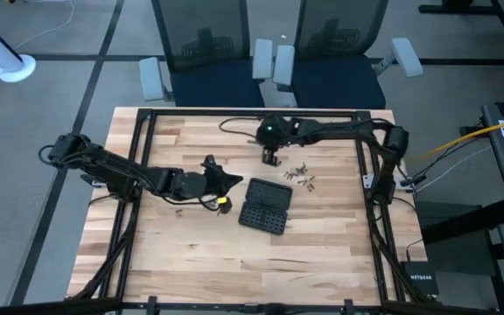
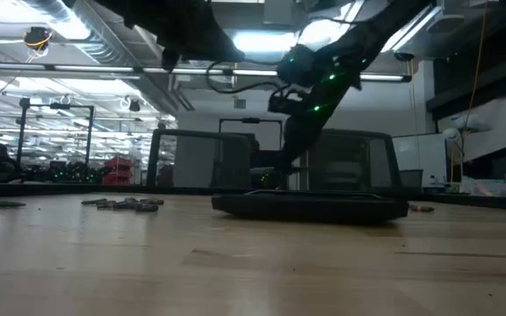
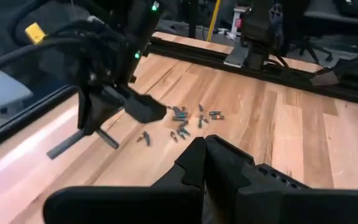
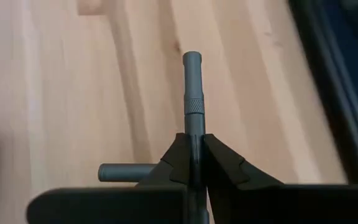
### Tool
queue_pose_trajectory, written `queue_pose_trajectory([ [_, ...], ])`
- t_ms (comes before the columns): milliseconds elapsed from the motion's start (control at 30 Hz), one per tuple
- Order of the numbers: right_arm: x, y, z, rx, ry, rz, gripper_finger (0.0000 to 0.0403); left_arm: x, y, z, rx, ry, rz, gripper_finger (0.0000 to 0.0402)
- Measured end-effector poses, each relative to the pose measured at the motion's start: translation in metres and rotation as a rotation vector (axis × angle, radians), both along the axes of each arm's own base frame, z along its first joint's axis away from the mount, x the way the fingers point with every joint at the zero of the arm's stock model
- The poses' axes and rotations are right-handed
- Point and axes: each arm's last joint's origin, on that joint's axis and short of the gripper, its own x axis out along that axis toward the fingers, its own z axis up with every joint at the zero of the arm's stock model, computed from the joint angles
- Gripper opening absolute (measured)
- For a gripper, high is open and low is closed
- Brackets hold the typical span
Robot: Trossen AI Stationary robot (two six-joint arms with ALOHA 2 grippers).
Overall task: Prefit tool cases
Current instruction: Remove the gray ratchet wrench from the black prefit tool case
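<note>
The black tool case [image 1: 265,206] lies open and flat on the table's middle, its grid of slots facing up; in the low view the case [image 2: 310,204] is a low dark slab. My right gripper [image 1: 271,156] stands beyond the case's far side, shut on a grey T-shaped metal tool [image 4: 192,81]. The left wrist view shows the same tool [image 3: 79,140] under the right gripper. My left gripper [image 1: 230,180] hovers just left of the case, shut with nothing between its fingers [image 3: 191,158]. Loose bits [image 1: 300,175] lie scattered to the case's far right. My right gripper pinches the grey tool's long shaft [image 4: 193,127] between its two fingers, which lie along it. The shaft sticks out past the fingertips toward the tabletop, and a short cross bar [image 4: 120,171] branches off beside the fingers. Whether the tool's end touches the table I cannot tell.
A black frame [image 1: 143,122] runs around the wooden tabletop. The bits [image 3: 185,118] lie scattered just to the right of the right gripper. Two office chairs [image 1: 274,52] stand past the far edge. A black NETGEAR box [image 1: 420,280] sits off the near right corner.
</note>
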Motion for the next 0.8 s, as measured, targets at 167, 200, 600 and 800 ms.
queue_pose_trajectory([
  [167, 0.025, -0.001, -0.01, 0.043, 0.004, 0.109, 0.0022, -0.001, 0.0, -0.002, -0.021, 0.012, 0.016, 0.0],
  [200, 0.029, -0.001, -0.011, 0.058, -0.001, 0.14, 0.0022, -0.001, 0.0, -0.002, -0.024, 0.011, 0.018, 0.0],
  [600, 0.052, -0.009, -0.026, 0.048, 0.018, 0.209, 0.0036, -0.002, 0.002, -0.007, -0.064, 0.037, 0.047, 0.0],
  [800, 0.053, -0.009, -0.025, 0.034, 0.01, 0.221, 0.0123, -0.003, 0.002, -0.008, -0.071, 0.044, 0.051, 0.0],
])
